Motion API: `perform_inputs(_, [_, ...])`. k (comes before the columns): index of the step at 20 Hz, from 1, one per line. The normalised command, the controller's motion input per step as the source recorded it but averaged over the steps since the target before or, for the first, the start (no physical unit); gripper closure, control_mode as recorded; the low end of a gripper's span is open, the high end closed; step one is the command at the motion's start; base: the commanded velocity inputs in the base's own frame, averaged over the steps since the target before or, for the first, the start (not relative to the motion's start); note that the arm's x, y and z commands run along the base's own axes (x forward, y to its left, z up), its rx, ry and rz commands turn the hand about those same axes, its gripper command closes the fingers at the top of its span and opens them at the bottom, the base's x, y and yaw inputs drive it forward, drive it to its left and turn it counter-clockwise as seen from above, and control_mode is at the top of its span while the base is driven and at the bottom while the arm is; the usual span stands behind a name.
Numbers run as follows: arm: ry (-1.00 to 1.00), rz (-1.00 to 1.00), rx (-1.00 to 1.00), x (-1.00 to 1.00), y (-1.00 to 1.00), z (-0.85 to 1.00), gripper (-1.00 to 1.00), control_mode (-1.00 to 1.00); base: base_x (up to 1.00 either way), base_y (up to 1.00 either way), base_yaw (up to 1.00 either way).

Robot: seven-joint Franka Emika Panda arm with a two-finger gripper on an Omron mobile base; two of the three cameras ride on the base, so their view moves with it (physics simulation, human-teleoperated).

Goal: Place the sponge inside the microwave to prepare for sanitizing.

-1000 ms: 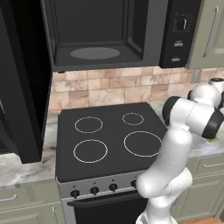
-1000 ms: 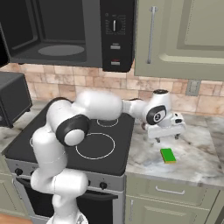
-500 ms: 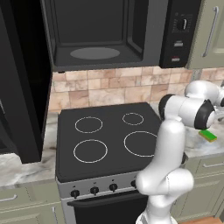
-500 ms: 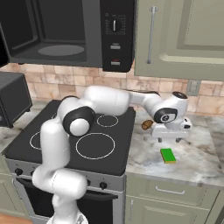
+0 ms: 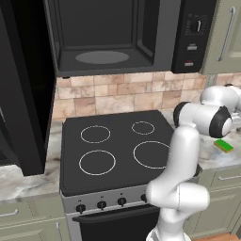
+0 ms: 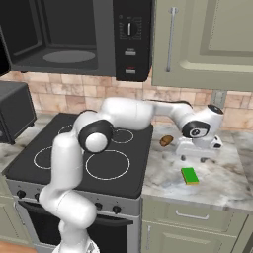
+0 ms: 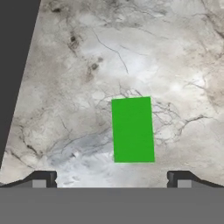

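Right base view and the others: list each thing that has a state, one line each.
Black microwave with grey round plate: door open, nothing on the plate.
Flat green sponge: lying flat on the marble counter, untouched.
Small brown roundish object: resting on the counter.
Gripper: open, above the sponge.

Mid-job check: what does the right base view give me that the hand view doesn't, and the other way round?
Right base view: the large black microwave up high with its interior exposed, and a small brown roundish object on the counter beside the stove.
Hand view: a straight-down look at the sponge's top, lying ahead of the wide-apart fingertips.
Both: the flat green rectangular sponge on the marble counter, untouched, with the open hand above it.
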Motion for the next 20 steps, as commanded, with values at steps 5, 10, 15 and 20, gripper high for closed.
perform_inputs(5, [-0.07, 0.00, -0.15, 0.00, 0.11, -0.34, -1.00, -1.00, 0.00, 0.00, 0.00])
perform_inputs(10, [-0.05, 0.00, -0.20, 0.00, 0.20, -0.51, -1.00, -1.00, 0.00, 0.00, 0.00])
perform_inputs(15, [0.00, 0.00, -0.04, 0.00, 0.07, -0.22, -1.00, -1.00, 0.00, 0.00, 0.00])
perform_inputs(20, [0.00, 0.00, 0.00, 0.00, 0.00, -0.08, -1.00, -1.00, 0.00, 0.00, 0.00])
